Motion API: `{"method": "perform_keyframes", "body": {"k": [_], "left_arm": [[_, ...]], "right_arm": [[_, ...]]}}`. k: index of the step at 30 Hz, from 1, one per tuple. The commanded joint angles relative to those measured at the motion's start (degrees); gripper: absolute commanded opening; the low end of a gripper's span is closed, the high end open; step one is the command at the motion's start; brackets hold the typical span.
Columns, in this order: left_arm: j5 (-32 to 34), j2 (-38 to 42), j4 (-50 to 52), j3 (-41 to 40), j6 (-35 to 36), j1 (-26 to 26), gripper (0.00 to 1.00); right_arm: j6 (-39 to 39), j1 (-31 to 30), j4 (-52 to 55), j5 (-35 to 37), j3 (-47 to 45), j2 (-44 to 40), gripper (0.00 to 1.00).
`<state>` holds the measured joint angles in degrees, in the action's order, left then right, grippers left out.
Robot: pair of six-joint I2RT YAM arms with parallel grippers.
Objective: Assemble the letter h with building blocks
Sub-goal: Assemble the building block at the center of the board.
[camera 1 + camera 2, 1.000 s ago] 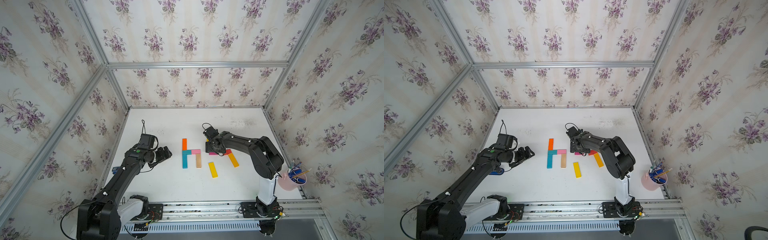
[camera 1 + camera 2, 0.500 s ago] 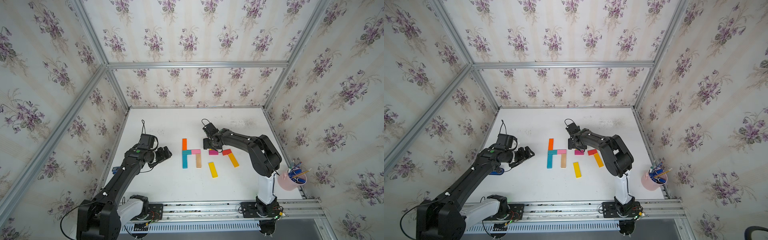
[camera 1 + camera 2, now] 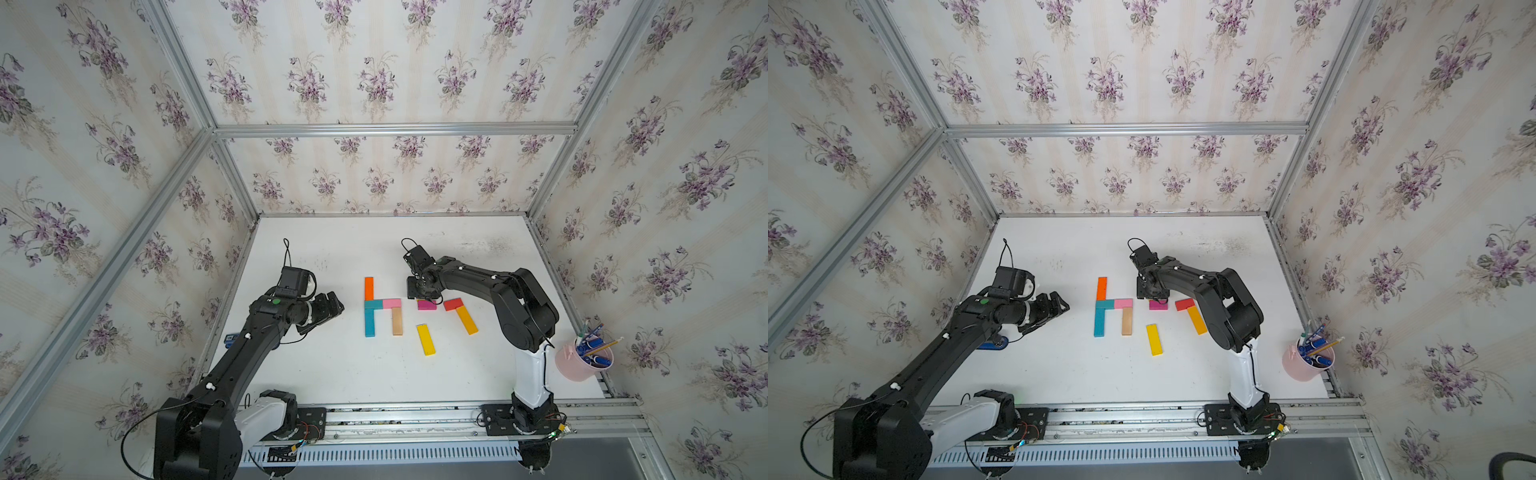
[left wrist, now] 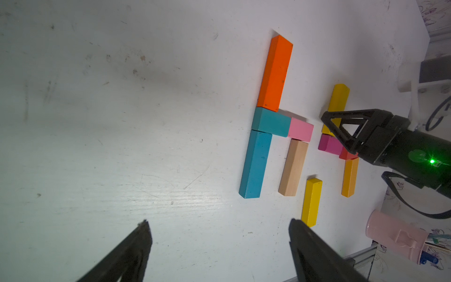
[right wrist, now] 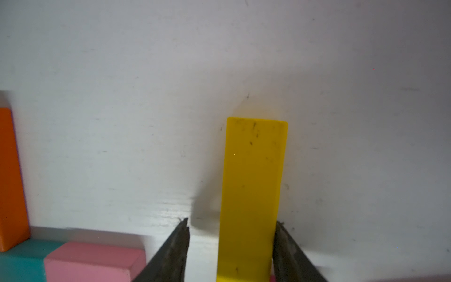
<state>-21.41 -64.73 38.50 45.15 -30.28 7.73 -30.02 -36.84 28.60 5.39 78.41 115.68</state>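
Building blocks (image 3: 374, 304) lie at the middle of the white table (image 3: 353, 374): orange, teal, pink and plain-wood bars joined as an h. Just right of it, the far yellow bar (image 5: 252, 190) lies flat between the right gripper (image 5: 231, 221) jaws, which stand half-closed: one finger touches it, the other is just apart. The left gripper (image 4: 218, 221), jaws wide and empty, hovers left of the h.

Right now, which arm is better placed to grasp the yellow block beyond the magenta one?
The right arm: its jaws straddle that yellow block, one side not yet touching. The left arm hangs, jaws open, left of the teal block.
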Motion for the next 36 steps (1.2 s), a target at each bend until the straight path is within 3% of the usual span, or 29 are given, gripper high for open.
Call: {"method": "perform_keyframes", "body": {"k": [1,11,15,20,29,36], "left_arm": [[-0.1,0.0,-0.5,0.5,0.8,-0.1,0.90],[0.0,0.2,-0.4,0.4,0.9,-0.1,0.90],[0.0,0.3,-0.3,0.2,0.9,-0.1,0.90],[0.1,0.4,-0.3,0.1,0.8,-0.1,0.90],[-0.2,0.3,-0.9,-0.5,0.6,-0.1,0.90],[-0.1,0.5,-0.9,-0.7,0.6,-0.1,0.90]], "right_arm": [[-1.1,0.0,1.7,1.4,0.3,0.5,0.56],[-0.9,0.0,3.2,3.9,0.5,0.2,0.58],[0.8,-0.2,1.1,1.9,-1.2,-2.3,0.78],[0.3,-0.2,1.7,3.0,-3.2,-6.2,0.90],[-3.1,-0.1,-0.8,0.6,-9.9,-9.4,0.90],[-4.0,-0.8,-1.8,-0.5,-10.6,-8.3,0.83]]}}
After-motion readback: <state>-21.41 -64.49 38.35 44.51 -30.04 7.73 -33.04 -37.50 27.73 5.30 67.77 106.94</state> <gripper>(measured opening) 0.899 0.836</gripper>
